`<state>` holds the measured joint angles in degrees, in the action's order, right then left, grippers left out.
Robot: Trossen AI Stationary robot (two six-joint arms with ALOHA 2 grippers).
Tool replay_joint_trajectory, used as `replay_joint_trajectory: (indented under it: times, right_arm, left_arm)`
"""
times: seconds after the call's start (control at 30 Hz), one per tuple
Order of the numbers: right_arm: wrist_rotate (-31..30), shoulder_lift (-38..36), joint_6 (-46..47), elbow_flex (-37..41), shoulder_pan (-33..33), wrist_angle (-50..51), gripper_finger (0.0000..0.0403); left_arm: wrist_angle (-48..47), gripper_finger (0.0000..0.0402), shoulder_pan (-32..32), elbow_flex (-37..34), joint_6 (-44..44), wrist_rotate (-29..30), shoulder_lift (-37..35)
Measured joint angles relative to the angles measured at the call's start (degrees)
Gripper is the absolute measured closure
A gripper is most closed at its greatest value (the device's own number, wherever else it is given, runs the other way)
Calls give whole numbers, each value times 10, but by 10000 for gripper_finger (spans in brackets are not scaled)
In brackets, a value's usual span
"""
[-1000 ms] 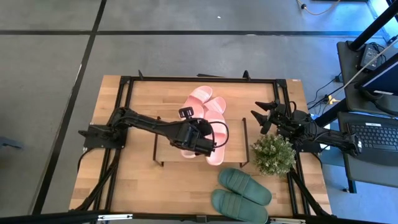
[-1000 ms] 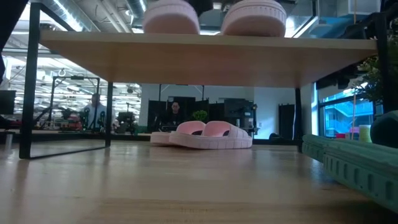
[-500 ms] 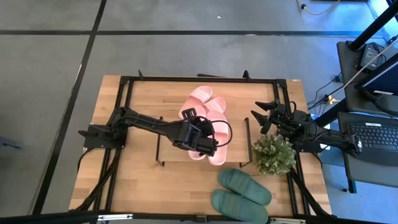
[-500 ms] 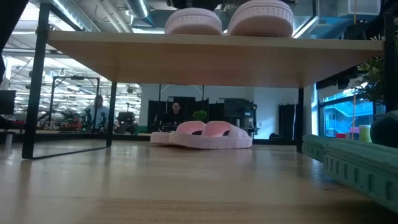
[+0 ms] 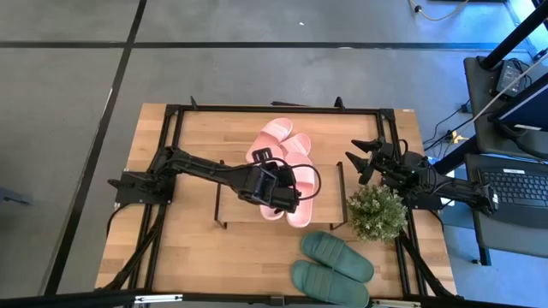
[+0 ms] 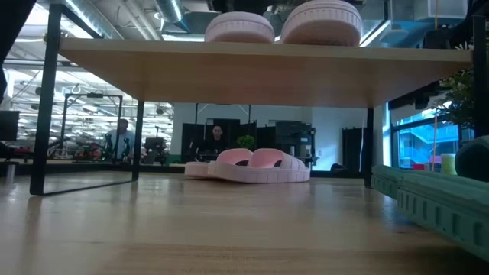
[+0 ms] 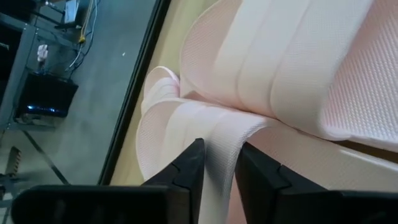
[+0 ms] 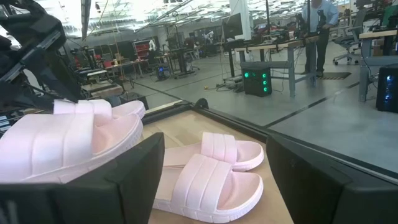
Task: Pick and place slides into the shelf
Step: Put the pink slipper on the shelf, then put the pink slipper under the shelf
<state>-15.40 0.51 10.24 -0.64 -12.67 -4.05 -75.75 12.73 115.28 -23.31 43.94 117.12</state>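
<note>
Light pink slides [image 5: 294,204], ribbed straps, on pale wood shelf [image 5: 235,204]. Dark green slides [image 5: 336,255]. Green potted plant [image 5: 375,211]. Black arms.

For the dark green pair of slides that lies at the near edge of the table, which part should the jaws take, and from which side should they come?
Judging by shape, take the wide strap of a dark green slide, coming from above. The strap arches over the footbed, so one jaw could slip under it and the other close on top. The sole lies flat and wide, a poorer hold. The potted plant stands close by, so approach from the near side.
</note>
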Motion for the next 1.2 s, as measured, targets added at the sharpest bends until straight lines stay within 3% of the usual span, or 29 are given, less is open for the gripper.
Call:
replay_joint_trajectory:
  times: [0.2, 0.6, 0.87, 1.2]
  right_arm:
    - [0, 0, -1, 0, 0, 0, 121]
    - [0, 0, -2, 0, 0, 0, 121]
    - [0, 0, -1, 0, 0, 0, 121]
    - [0, 0, -1, 0, 0, 0, 121]
  left_arm:
    - [0, 303, 1, 0, 25, 0, 0]
    - [0, 187, 3, 0, 29, -2, -1]
    - [-27, 180, 26, 44, 29, -1, -4]
    - [-143, 180, 103, 154, -23, -14, -4]
